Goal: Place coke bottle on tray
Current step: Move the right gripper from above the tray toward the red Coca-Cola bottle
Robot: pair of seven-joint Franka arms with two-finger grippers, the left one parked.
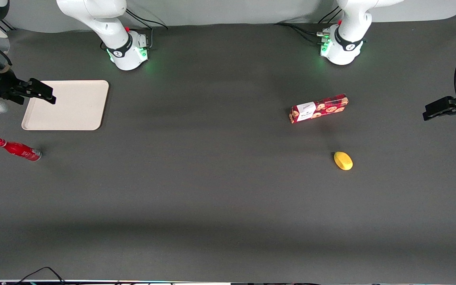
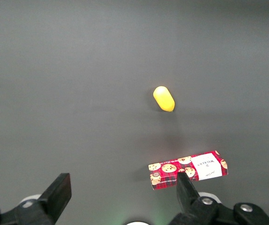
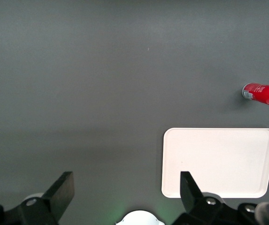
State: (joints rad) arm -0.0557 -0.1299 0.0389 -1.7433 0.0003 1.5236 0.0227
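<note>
Nothing had yet been moved: the bottle (image 1: 18,149) lay on its side on the bench (image 1: 212,190), near the bare tray (image 1: 73,111) but nearer the camera, while the tool (image 1: 40,92) hovered released and empty above the tray's edge.

Dark grey mat (image 1: 220,190) covers the table | pale wall strip along the farthest edge | green glow on mat | cables at nearest edge
</note>
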